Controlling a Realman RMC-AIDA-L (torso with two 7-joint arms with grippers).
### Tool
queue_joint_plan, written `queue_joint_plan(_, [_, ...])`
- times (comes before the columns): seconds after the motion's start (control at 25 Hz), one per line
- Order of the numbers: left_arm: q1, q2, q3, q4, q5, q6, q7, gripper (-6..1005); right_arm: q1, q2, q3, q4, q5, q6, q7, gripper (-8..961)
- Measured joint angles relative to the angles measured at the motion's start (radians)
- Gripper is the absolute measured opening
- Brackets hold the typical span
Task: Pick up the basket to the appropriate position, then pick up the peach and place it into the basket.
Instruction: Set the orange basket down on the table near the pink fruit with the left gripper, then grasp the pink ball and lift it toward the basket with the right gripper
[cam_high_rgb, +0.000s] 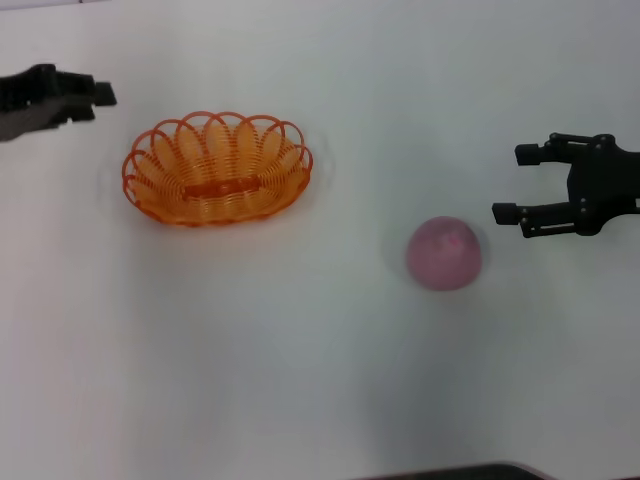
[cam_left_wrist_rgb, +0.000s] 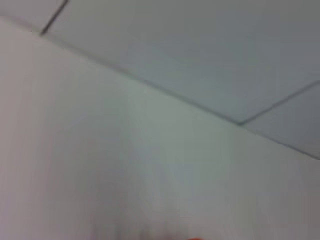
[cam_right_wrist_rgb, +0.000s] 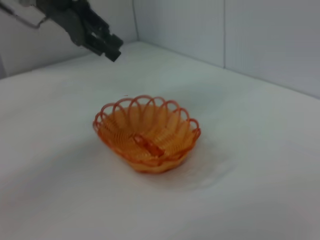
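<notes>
The orange wire basket (cam_high_rgb: 217, 168) stands upright on the white table (cam_high_rgb: 300, 380), left of centre. It also shows in the right wrist view (cam_right_wrist_rgb: 147, 136), and it is empty. The pink peach (cam_high_rgb: 444, 253) lies on the table right of centre, well apart from the basket. My right gripper (cam_high_rgb: 512, 184) is open and empty, hovering just right of the peach and a little behind it, not touching. My left gripper (cam_high_rgb: 95, 98) is at the far left, behind and left of the basket, apart from it; it also shows in the right wrist view (cam_right_wrist_rgb: 102, 40). The peach is out of both wrist views.
The white table top spreads all around the two things. Pale wall panels (cam_right_wrist_rgb: 260, 40) rise behind the table's far edge. A dark edge (cam_high_rgb: 470, 472) shows at the bottom of the head view. The left wrist view shows only table, wall and a bit of the basket's rim.
</notes>
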Motion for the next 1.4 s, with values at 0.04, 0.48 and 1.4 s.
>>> queue_joint_plan(0.04, [0.009,0.000,0.001,0.002,-0.027,-0.002,0.058,372,0.001,0.003,0.006,0.000,0.004,0.000,0.011,929])
queue_joint_plan(0.48, [0.081,-0.010,0.011,-0.017,-0.161,0.155,0.829,448,0.031,0.024,0.016,0.009,0.053,-0.001,0.229,929])
queue_joint_plan(1.4, [0.276,0.009,-0.232,-0.190,-0.184,0.368,1.300,891,0.154,-0.027,-0.140,-0.027,0.040,-0.022,0.480,929])
